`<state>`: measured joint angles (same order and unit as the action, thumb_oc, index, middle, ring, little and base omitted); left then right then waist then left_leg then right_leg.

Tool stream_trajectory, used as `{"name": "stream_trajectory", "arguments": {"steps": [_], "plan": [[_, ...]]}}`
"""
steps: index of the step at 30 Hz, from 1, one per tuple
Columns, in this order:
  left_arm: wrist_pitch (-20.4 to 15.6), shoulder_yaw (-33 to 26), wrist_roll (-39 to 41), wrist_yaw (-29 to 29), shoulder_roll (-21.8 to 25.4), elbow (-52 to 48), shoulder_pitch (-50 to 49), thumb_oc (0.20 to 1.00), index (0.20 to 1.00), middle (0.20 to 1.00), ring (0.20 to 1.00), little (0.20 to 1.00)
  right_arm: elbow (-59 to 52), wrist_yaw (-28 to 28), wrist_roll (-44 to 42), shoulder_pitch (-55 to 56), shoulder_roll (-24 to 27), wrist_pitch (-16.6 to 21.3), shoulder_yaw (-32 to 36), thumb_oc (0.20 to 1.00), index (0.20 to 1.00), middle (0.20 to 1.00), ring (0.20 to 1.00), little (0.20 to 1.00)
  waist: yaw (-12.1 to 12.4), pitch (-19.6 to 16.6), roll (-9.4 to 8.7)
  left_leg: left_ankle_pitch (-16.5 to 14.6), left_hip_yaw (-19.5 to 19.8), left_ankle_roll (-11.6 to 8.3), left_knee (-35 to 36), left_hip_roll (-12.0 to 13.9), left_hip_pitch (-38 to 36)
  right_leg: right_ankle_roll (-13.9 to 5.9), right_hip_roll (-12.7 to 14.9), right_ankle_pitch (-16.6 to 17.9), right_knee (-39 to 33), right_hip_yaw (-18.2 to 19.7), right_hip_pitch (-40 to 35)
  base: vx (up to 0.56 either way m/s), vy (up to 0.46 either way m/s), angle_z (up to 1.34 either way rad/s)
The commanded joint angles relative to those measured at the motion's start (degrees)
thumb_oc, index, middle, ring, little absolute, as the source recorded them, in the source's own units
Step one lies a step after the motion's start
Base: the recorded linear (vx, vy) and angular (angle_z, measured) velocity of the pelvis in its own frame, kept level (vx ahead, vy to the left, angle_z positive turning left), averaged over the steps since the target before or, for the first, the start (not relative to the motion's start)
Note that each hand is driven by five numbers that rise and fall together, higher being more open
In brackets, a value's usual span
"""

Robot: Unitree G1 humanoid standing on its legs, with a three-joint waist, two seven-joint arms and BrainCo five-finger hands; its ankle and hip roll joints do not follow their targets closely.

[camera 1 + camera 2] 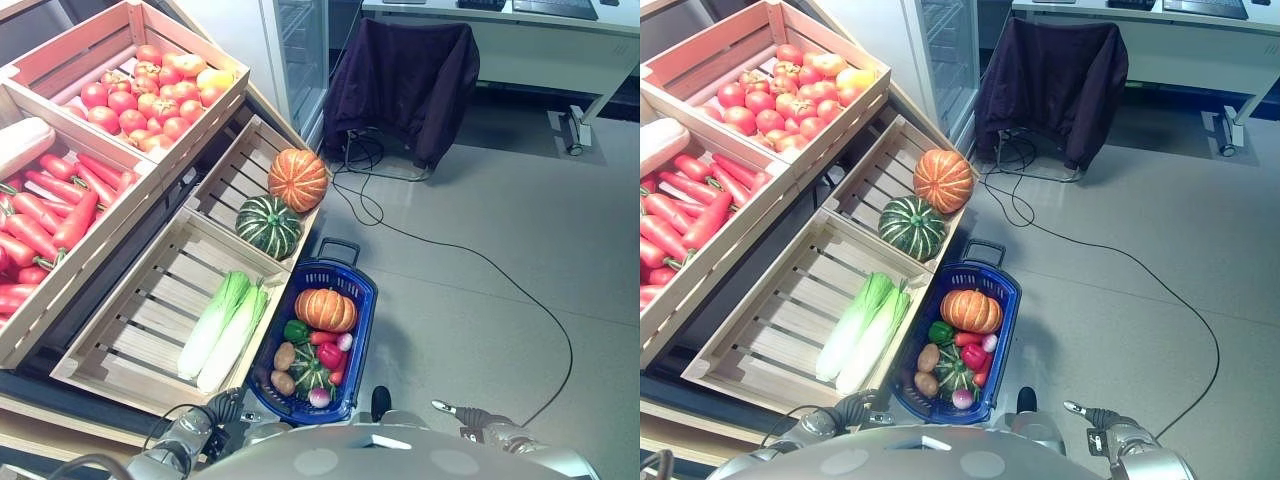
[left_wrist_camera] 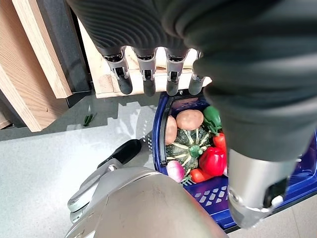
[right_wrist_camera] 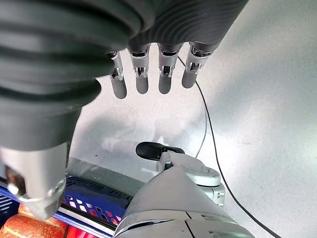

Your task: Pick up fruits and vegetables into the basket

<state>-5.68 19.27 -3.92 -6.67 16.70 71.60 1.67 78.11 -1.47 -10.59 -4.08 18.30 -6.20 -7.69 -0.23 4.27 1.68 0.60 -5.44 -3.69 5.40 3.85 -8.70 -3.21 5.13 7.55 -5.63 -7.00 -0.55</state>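
Observation:
A blue basket (image 1: 363, 292) stands on the floor against the front of the low crates. In it lie an orange pumpkin (image 1: 325, 310), a small green squash (image 2: 190, 144), a red pepper (image 2: 213, 161), a green pepper (image 1: 297, 331) and two potatoes (image 2: 189, 119). My left hand (image 2: 148, 74) hangs just above the basket's near end, fingers straight, holding nothing. My right hand (image 3: 148, 74) hangs over the bare floor to the right of the basket, fingers straight and empty. On the shelf lie an orange pumpkin (image 1: 297, 180), a green striped squash (image 1: 268, 226) and two long cabbages (image 1: 225, 328).
Upper crates hold tomatoes (image 1: 150, 92) and long red vegetables (image 1: 50, 220). A chair draped with a dark jacket (image 1: 402, 80) stands behind the basket, next to a glass-door cabinet (image 1: 300, 50). A desk (image 1: 520, 40) runs along the back right.

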Motion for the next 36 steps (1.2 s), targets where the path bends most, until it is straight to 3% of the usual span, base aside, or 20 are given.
{"name": "stream_trajectory", "arguments": {"steps": [1, 22, 34, 36], "plan": [[-1.4, -1.1, 1.0, 0.3, 0.1, 3.6, 3.0, 1.0, 1.0, 1.0, 1.0, 1.0, 3.0, 0.3, 0.3, -3.5, -1.0, 0.3, -2.2, 1.0, 1.0, 1.0, 1.0, 1.0, -0.6, 1.3, -1.63, -4.5, 2.6, 0.31, -0.4, -0.9, 1.8, -4.58, 1.8, -8.2, 0.6, -0.4, -6.0, 0.0, 0.0, 0.0], [-0.8, -1.4, 2.1, 0.6, 0.2, 3.4, 2.4, 1.0, 1.0, 1.0, 1.0, 1.0, 2.6, 0.1, 0.3, -3.2, -0.5, -0.2, -2.0, 1.0, 1.0, 1.0, 1.0, 1.0, -0.5, 1.9, -1.85, -4.4, 2.6, 0.09, -0.4, -0.7, 2.0, -4.75, 1.7, -8.1, 0.6, -0.4, -5.8, 0.01, 0.0, 0.0], [-3.0, -1.2, 7.4, 3.1, 0.7, 1.8, 4.3, 1.0, 1.0, 1.0, 1.0, 1.0, 1.5, 1.2, -3.1, -5.9, 0.3, -0.2, -2.9, 1.0, 1.0, 1.0, 1.0, 1.0, -0.6, 8.7, -0.65, -1.3, 4.1, 0.5, -0.4, -1.6, 10.5, -4.03, 1.3, -5.9, 0.6, 1.4, 2.4, -0.08, -0.015, 0.03], [-4.8, -1.0, 10.2, 3.1, 0.8, 0.7, 6.2, 1.0, 1.0, 1.0, 1.0, 1.0, 0.6, 2.2, -4.5, -8.1, 0.5, -0.4, -3.7, 1.0, 1.0, 1.0, 1.0, 1.0, -0.9, 12.1, 0.19, 0.2, 4.5, 0.62, -0.4, -2.1, 14.2, -3.53, 0.9, -4.8, 0.6, 1.9, 6.1, -0.23, -0.006, 0.02]]}}
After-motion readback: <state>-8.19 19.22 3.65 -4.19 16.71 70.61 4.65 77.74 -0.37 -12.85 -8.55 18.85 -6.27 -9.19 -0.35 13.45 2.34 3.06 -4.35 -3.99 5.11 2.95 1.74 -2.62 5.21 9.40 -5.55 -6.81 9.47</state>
